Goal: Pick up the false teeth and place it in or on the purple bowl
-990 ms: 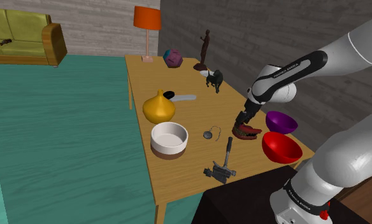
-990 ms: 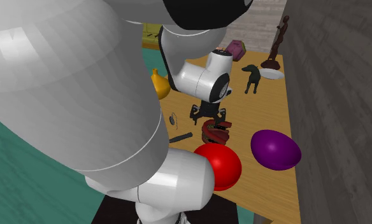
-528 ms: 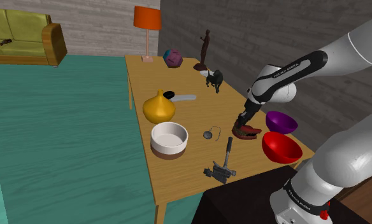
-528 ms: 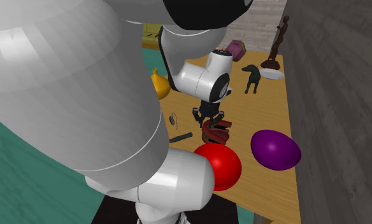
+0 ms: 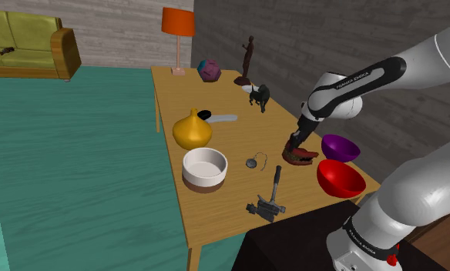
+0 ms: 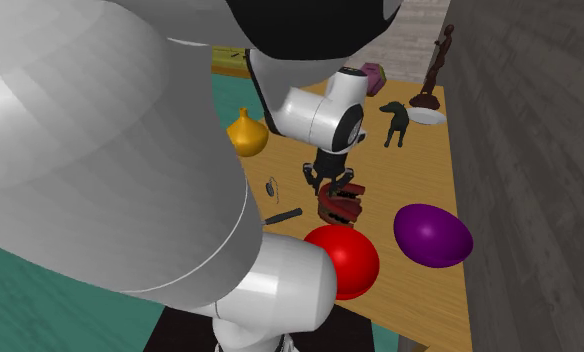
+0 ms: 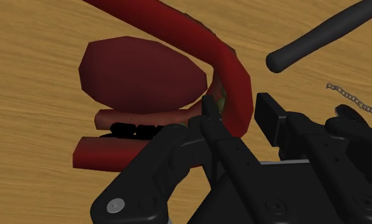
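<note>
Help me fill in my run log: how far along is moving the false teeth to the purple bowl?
Done: the gripper is at the false teeth. In hand: the grasp, with the fingers clasping the teeth's red rim between them; whether the teeth have left the table cannot be told. Left: lift, carry to the purple bowl just beside, and release there.

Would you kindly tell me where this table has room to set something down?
Bare wood lies between the black dog figurine and the grey chain pendant, and along the wooden table's near edge by the white bowl. It is crowded around the dark red false teeth, purple bowl and red bowl.
</note>
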